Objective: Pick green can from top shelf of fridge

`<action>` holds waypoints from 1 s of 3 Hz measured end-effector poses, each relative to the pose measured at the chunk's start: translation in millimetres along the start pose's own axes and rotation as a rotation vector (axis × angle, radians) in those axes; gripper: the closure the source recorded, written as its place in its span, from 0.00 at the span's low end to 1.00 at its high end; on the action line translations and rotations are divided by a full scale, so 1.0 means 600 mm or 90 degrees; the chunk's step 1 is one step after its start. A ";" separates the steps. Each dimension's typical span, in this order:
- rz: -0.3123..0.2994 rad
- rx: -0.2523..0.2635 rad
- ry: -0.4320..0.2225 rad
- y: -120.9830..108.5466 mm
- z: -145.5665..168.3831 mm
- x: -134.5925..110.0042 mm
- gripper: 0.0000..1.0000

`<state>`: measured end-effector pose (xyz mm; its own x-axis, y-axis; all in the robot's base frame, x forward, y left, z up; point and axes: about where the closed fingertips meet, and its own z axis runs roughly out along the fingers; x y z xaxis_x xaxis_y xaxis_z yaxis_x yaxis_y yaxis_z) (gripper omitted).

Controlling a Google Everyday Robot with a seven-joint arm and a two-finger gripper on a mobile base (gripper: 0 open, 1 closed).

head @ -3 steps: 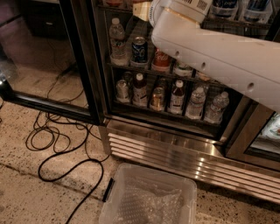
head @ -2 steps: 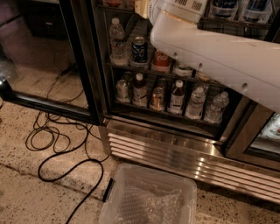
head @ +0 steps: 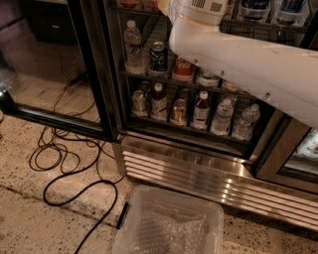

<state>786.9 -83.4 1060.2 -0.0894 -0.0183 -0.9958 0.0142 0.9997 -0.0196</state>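
The fridge stands open, with wire racks of drinks inside. The top shelf only shows as a strip at the upper edge of the camera view, holding blue cans. The green can is out of view. My white arm reaches from the right across the fridge opening and leaves the frame at the top. My gripper is past the top edge and is not in view.
The middle rack holds a water bottle, a blue can and a red cola can. The bottom rack holds several bottles. The open glass door stands at left. Black cables lie on the floor. A clear plastic bin sits below the grille.
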 end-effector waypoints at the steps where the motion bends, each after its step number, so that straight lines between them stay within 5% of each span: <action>1: -0.012 0.011 -0.013 -0.004 0.017 -0.005 0.22; 3: -0.026 0.036 -0.021 -0.026 0.051 -0.005 0.28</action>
<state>817.6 -99.6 1060.6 -0.0579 -0.0612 -0.9964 0.0676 0.9956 -0.0651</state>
